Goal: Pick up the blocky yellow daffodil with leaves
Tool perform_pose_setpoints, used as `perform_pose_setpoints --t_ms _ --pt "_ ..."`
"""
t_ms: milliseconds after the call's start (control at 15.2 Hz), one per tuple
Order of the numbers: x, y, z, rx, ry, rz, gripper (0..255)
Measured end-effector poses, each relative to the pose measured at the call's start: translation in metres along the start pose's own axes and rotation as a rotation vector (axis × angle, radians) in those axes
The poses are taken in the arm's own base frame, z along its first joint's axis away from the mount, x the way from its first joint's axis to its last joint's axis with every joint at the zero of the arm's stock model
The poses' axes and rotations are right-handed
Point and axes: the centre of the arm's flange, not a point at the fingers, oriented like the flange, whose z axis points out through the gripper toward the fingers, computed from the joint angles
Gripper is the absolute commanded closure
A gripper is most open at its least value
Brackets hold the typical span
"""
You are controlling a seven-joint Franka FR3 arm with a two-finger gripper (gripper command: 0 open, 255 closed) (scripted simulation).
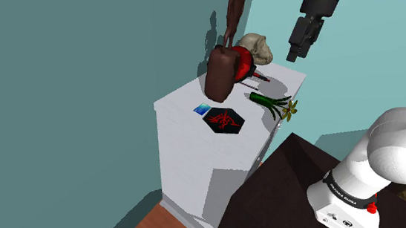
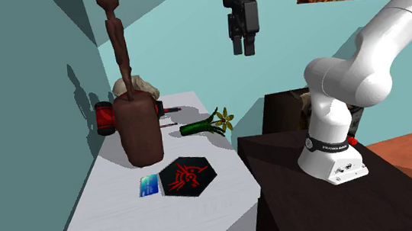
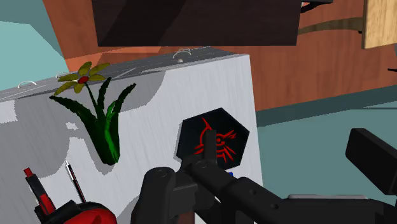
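Observation:
The daffodil (image 1: pixel 275 103) has a blocky yellow head and dark green leaves. It lies flat on the white cabinet top (image 1: pixel 184 105), its head at the edge nearest the robot's stand. From the second exterior view the daffodil (image 2: pixel 210 123) is to the right of a tall brown sculpture (image 2: pixel 138 128). My black gripper (image 1: pixel 301 44) hangs open high above the cabinet, over its side next to the robot's stand, well clear of the flower and holding nothing. In the second exterior view the gripper (image 2: pixel 242 45) points straight down. The wrist view looks down on the daffodil (image 3: pixel 95 111), with both fingers (image 3: pixel 375 159) showing.
Beside the brown sculpture (image 1: pixel 224 68) are a red and black tool (image 1: pixel 247 62) and a beige skull-like lump (image 1: pixel 255 46). A black hexagon with a red emblem (image 1: pixel 225 120) and a small blue card (image 1: pixel 203 109) lie nearer the front. A teal wall backs the cabinet. The dark stand (image 1: pixel 284 205) is close by.

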Motion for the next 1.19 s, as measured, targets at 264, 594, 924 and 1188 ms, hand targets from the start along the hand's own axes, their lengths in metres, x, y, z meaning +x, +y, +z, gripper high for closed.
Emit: perform_pose_setpoints --t_ms 264,594,924,1188 --pt "0.001 0.021 0.016 0.003 -0.004 -0.021 0" --pt "0.014 0.076 0.053 0.008 -0.014 -0.072 0" --pt "0.028 0.130 0.089 0.013 -0.024 -0.125 0" --pt "0.037 0.170 0.122 0.018 -0.031 -0.168 0"
